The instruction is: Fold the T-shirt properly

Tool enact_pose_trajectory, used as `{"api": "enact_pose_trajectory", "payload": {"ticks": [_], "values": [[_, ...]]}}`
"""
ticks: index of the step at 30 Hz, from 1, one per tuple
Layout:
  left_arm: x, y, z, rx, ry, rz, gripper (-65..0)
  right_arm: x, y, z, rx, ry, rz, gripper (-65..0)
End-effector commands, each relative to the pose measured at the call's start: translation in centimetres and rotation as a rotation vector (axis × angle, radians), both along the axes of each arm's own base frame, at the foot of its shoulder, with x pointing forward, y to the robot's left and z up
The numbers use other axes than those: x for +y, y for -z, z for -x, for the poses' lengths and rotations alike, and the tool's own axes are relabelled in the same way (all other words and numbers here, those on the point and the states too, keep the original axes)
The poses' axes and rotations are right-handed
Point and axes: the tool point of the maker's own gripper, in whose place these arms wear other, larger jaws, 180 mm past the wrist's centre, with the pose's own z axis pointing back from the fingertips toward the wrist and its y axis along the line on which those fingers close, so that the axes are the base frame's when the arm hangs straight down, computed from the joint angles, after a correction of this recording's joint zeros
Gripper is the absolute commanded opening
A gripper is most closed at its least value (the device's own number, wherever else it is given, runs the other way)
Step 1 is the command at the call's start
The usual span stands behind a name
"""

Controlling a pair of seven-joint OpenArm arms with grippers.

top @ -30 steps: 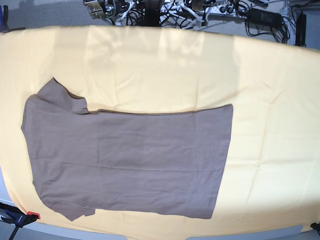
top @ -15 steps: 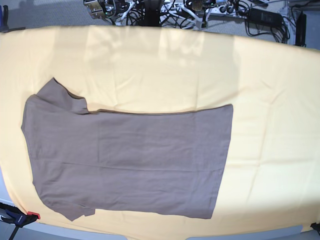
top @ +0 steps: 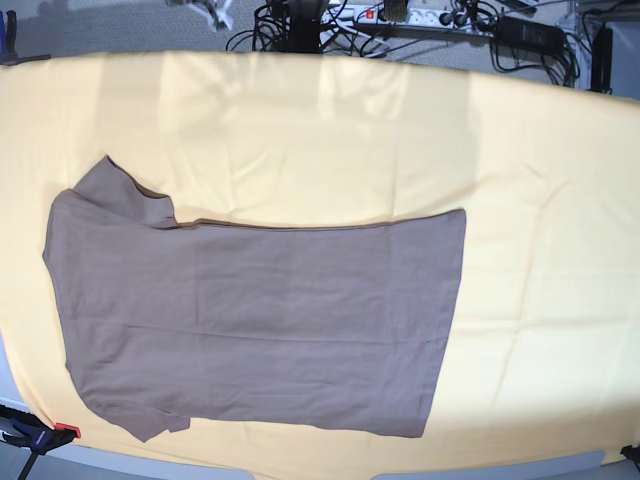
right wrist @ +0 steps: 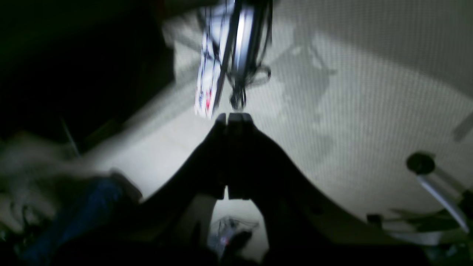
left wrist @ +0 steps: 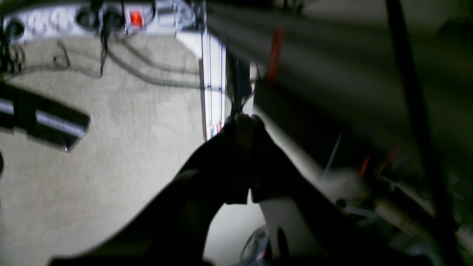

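The taupe T-shirt (top: 260,320) lies flat on the pale-yellow cloth (top: 540,200) in the base view, neck and sleeves to the left, hem to the right. Only a blurred bit of an arm shows at the top edge of the base view. My left gripper (left wrist: 242,120) is shut and empty, hanging over carpeted floor beside the table. My right gripper (right wrist: 231,117) is shut and empty, also over the floor. The shirt shows in neither wrist view.
Cables and a power strip (top: 400,15) lie on the floor behind the table. A clamp (top: 40,435) grips the cloth at the front left corner. The wrist views are dark and blurred, showing carpet (left wrist: 111,147) and a white table leg (left wrist: 212,77).
The metal arm parts seen at the top edge behind the table have mostly moved out of the base view. The shirt has not moved.
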Motion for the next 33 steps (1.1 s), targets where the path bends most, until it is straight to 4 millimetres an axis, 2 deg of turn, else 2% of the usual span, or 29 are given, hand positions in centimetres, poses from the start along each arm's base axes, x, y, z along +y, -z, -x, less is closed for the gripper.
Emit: {"api": "enact_pose_trajectory", "payload": {"ticks": [1, 4, 8, 11, 15, 21, 24, 28, 31, 33], "values": [[0.4, -0.6, 0.2, -0.015, 0.013, 0.003, -65.0, 0.4, -0.6, 0.2, -0.007, -0.01, -0.046, -65.0], [1.0, -2.4, 1.3, -0.037, 0.084, 0.011, -65.0, 0.5, -2.6, 2.8, 0.028, -0.074, -0.12, -65.0], [1.3, -5.8, 1.7, -0.071, 0.167, 0.022, -65.0, -0.8, -5.7, 5.0, 0.052, -0.081, -0.131, -65.0], [1.7, -8.9, 1.3, -0.109, 0.243, 0.025, -65.0, -1.6, -8.5, 6.0, 0.038, -0.134, -0.125, -65.0], [2.5, -13.6, 0.0, -0.173, 0.342, 0.014, -65.0, -1.7, -13.1, 5.9, -0.034, -0.237, -0.138, -65.0], [3.0, -20.7, -2.4, -0.29, 0.428, -0.011, -65.0, -0.2, -20.7, 4.4, -0.158, -0.346, -0.162, -65.0], [3.3, -23.7, -3.6, -0.355, 0.451, -0.03, -65.0, 0.3, -23.7, 2.9, -0.233, -0.381, -0.128, -65.0], [3.5, -26.7, -5.4, -0.44, 0.481, -0.047, -65.0, 0.3, -26.2, 0.9, -0.331, -0.434, -0.064, -65.0], [3.8, -28.0, -7.3, -0.505, 0.484, -0.074, -65.0, 0.7, -27.4, -1.5, -0.43, -0.415, -0.045, -65.0], [3.6, -28.5, -8.0, -0.536, 0.495, -0.073, -65.0, 0.2, -28.0, -3.2, -0.497, -0.403, 0.007, -65.0]]}}
